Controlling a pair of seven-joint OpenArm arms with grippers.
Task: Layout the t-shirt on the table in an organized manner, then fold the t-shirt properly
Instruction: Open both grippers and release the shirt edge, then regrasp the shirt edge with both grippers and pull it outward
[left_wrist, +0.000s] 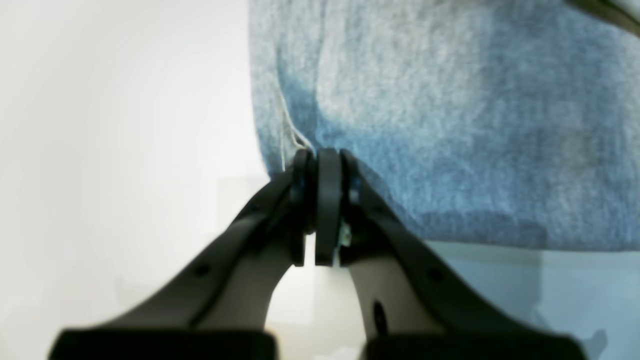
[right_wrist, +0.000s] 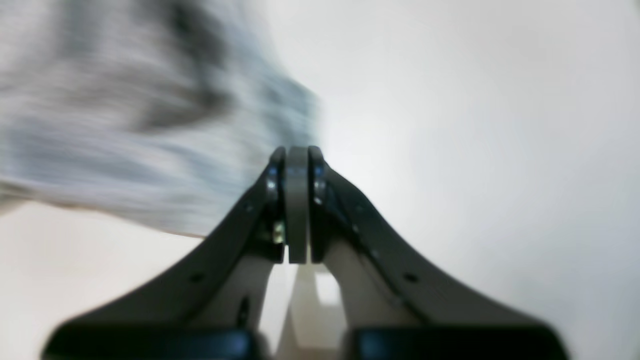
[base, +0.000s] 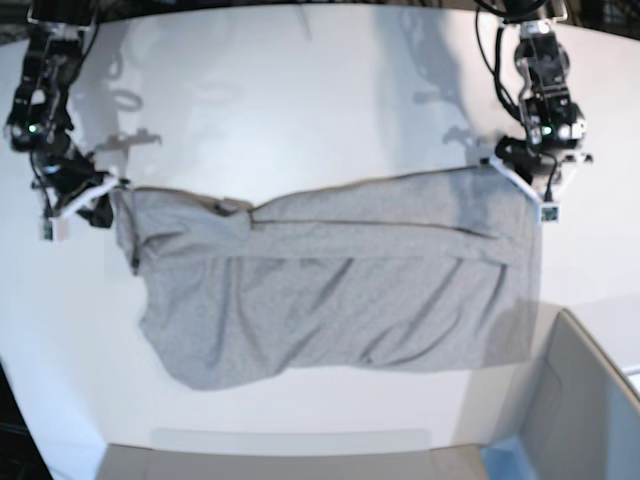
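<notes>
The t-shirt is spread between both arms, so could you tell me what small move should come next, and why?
Probably bring the right gripper to its corner and grip the t-shirt there. The left gripper pinches one corner with its jaws closed, the right gripper sits at the opposite corner, and the cloth lies between them with slanting wrinkles and its lower part bunched.

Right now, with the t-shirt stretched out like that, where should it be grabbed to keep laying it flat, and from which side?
Best at the two top corners, each hand coming in from its own outer side. The t-shirt lies spread below that upper edge, so gripping there keeps it taut. The left hand is already shut on its corner. The right hand looks shut at the other corner, though it holds no cloth.
</notes>
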